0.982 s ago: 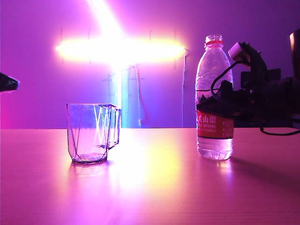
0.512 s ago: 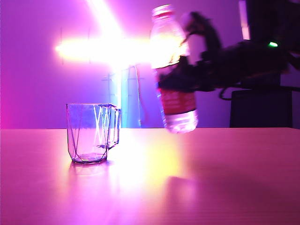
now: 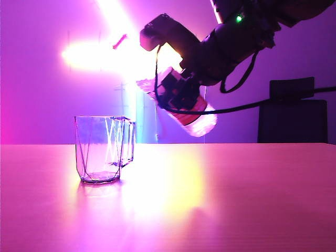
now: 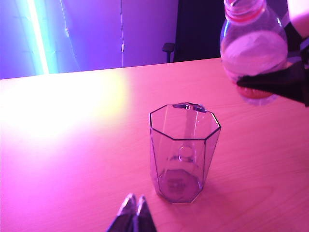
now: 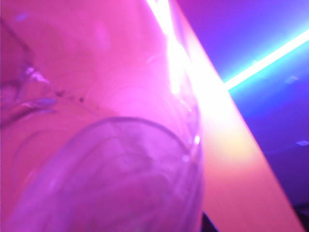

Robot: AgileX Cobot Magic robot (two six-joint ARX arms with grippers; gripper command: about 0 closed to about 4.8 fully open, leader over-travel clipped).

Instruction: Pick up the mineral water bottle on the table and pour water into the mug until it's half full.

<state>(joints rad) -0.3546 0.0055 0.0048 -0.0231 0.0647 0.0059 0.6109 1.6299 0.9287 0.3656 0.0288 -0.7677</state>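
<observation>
The clear faceted mug [image 3: 104, 149] stands on the pink table [image 3: 220, 199], left of centre, and looks empty. My right gripper [image 3: 179, 97] is shut on the mineral water bottle [image 3: 202, 125] and holds it in the air, tilted, with its neck pointing up and to the left, well above and to the right of the mug's rim. Water [image 3: 206, 127] lies in the bottle's lower end; no stream shows. The left wrist view shows the mug [image 4: 183, 154], the bottle [image 4: 253, 48] beyond it, and my left gripper [image 4: 134, 212] shut and empty, short of the mug. The bottle [image 5: 120, 169] fills the right wrist view.
A bright light strip [image 3: 131, 55] glares on the back wall behind the mug. A dark chair [image 3: 296, 115] stands behind the table at the right. The right arm's cable [image 3: 252, 107] hangs above the tabletop.
My right gripper lifted the bottle off the table at the right, carried it left towards the mug and tipped its neck over. The left gripper left the exterior view's left edge.
</observation>
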